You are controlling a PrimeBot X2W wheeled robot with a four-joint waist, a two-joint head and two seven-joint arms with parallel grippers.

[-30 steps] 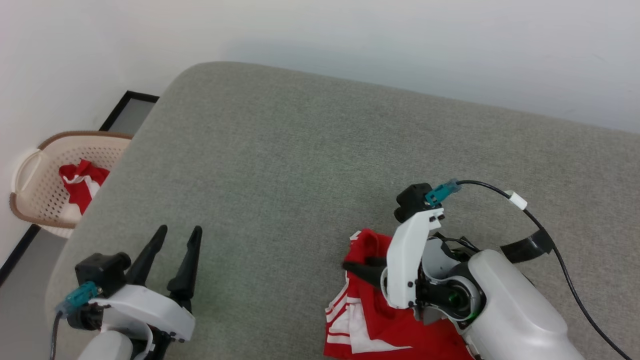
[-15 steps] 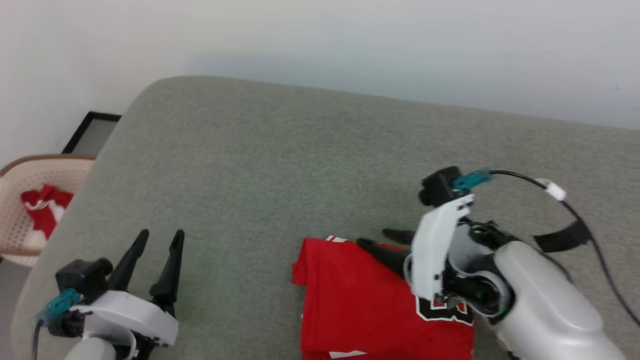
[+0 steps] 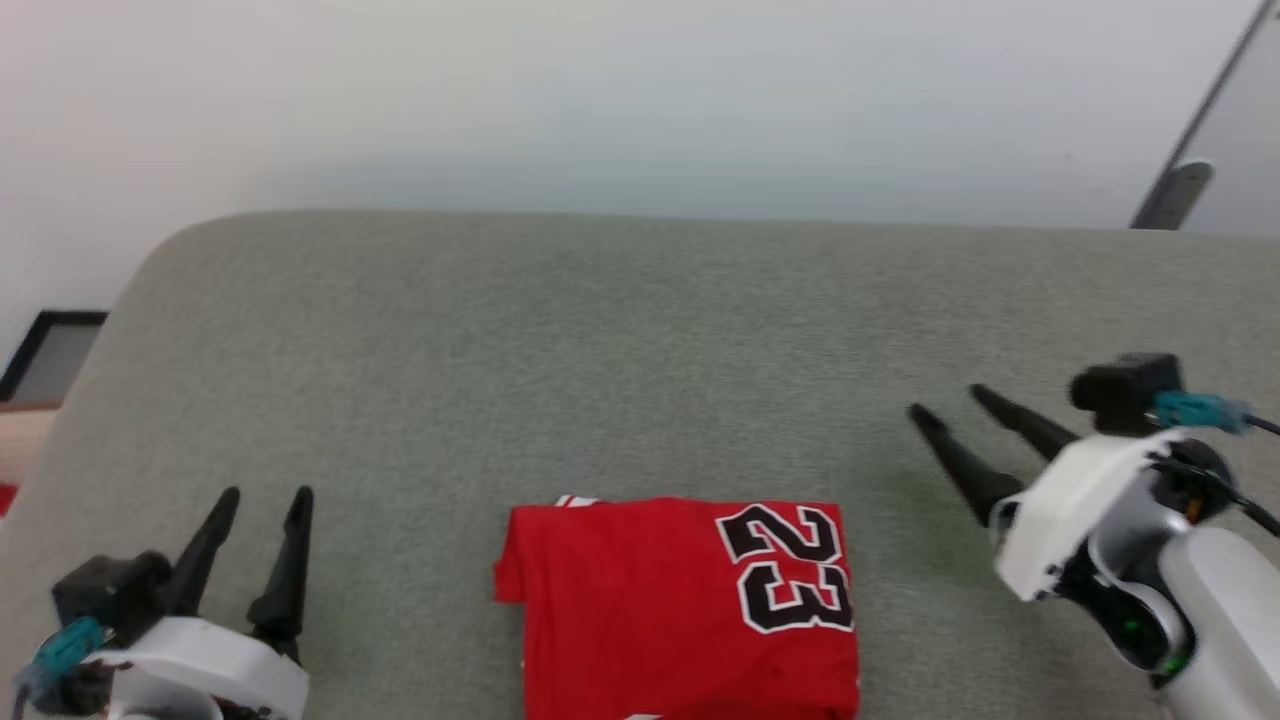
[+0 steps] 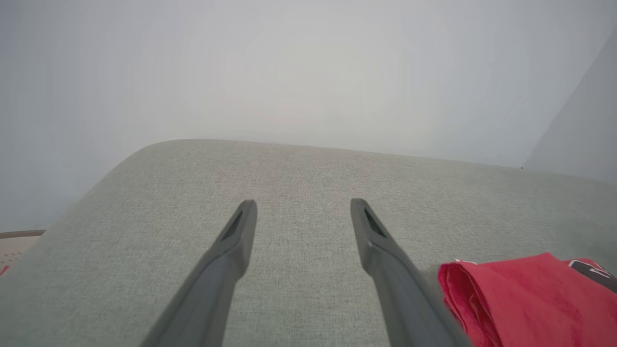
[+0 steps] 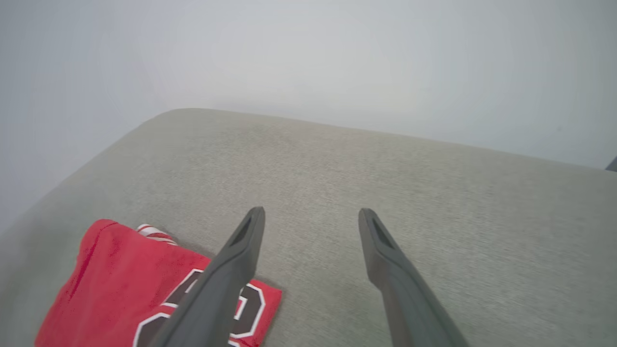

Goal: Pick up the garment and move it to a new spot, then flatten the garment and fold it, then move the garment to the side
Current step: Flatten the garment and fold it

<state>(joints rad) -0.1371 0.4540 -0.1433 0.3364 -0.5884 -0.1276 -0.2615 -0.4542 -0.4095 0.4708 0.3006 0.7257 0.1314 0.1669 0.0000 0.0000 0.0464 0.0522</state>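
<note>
The garment (image 3: 640, 600) lies folded into a red rectangle at the near middle of the grey cushion (image 3: 600, 340), with black white-outlined figures facing up on its right half. A bit of striped trim peeks out at its far left corner. My left gripper (image 3: 265, 497) stands open at the lower left, well clear of the cloth. My right gripper (image 3: 946, 401) is open to the right of the garment, holding nothing. The folded edge of the garment (image 4: 506, 299) lies right of my left fingers, and the garment (image 5: 120, 284) lies left of my right fingers.
A pale wall rises behind the cushion. A dark frame (image 3: 45, 350) stands on the floor past the cushion's left edge. A grey slanted post (image 3: 1175, 190) shows at the far right. Bare grey fabric stretches beyond the garment.
My right gripper let go of the garment, opened, and drew back to the right. The garment now lies flat and folded. The head camera swung right, so the basket nearly left the picture.
</note>
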